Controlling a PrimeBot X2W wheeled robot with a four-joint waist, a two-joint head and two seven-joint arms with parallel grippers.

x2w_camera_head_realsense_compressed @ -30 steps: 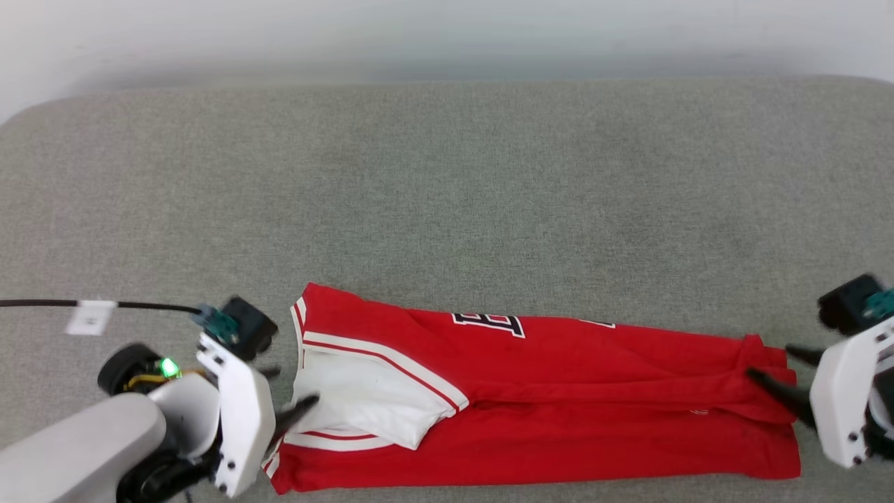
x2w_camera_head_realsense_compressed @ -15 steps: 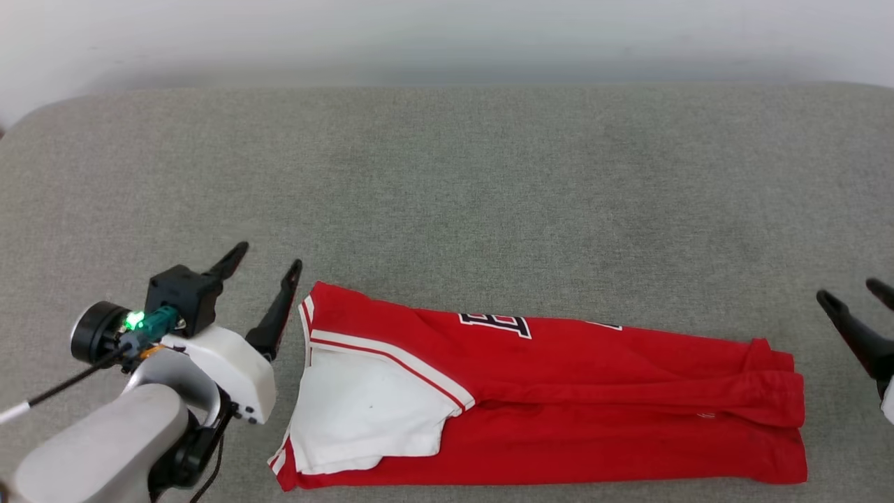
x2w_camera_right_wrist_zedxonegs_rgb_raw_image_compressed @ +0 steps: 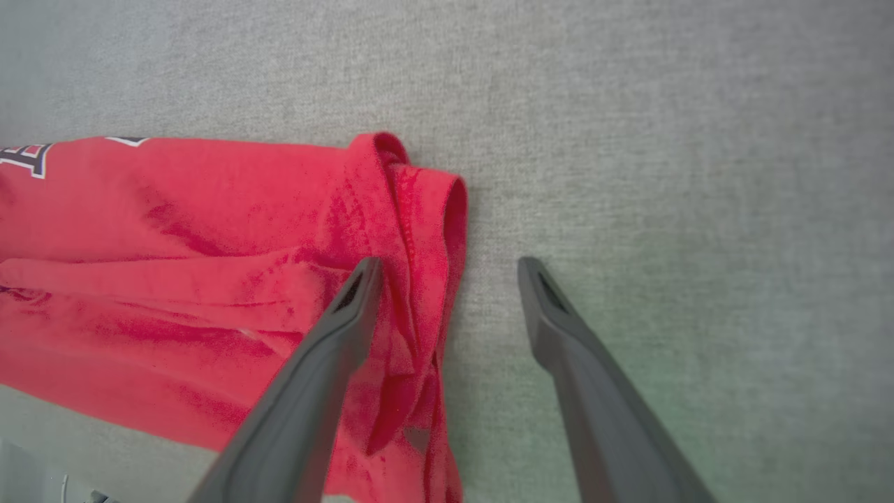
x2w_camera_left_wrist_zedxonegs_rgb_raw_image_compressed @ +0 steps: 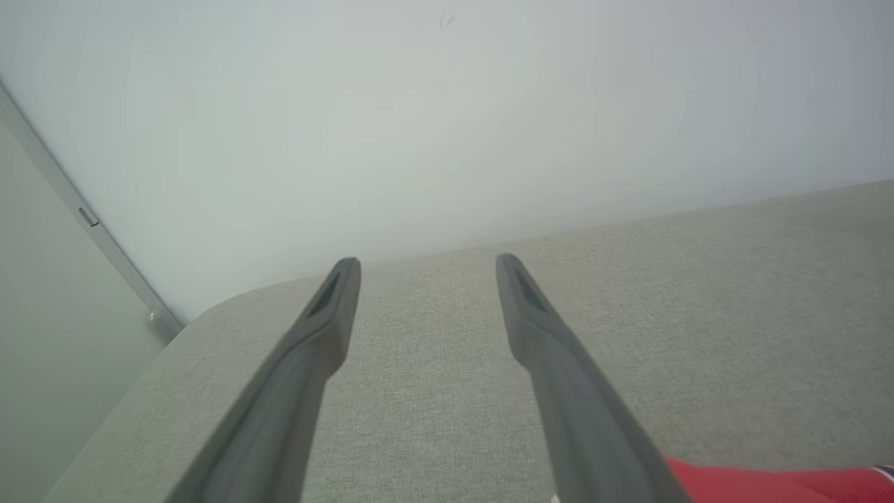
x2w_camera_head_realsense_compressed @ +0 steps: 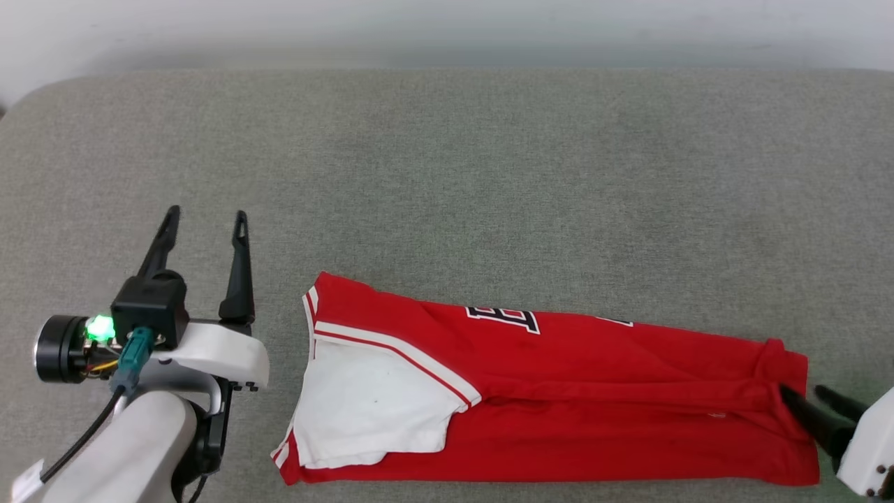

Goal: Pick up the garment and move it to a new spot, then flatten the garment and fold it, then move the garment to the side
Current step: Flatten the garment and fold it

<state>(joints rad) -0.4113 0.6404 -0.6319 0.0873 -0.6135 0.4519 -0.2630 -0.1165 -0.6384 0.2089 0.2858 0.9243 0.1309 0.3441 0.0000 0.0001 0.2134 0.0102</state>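
Left claw (x2w_camera_head_realsense_compressed: 207, 211) wide apart; right claw (x2w_camera_head_realsense_compressed: 800, 389) likewise

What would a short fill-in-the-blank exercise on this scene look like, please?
1. The garment has a red body and a ____ sleeve.
2. The left gripper stands apart from the garment, its jaws ____.
3. The right gripper has ____ of its two fingers over the garment.
Missing words: white; open; one.

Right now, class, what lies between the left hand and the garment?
Bare grey cushion: in the head view the left hand stands open and apart from the garment, with nothing on the strip between them.
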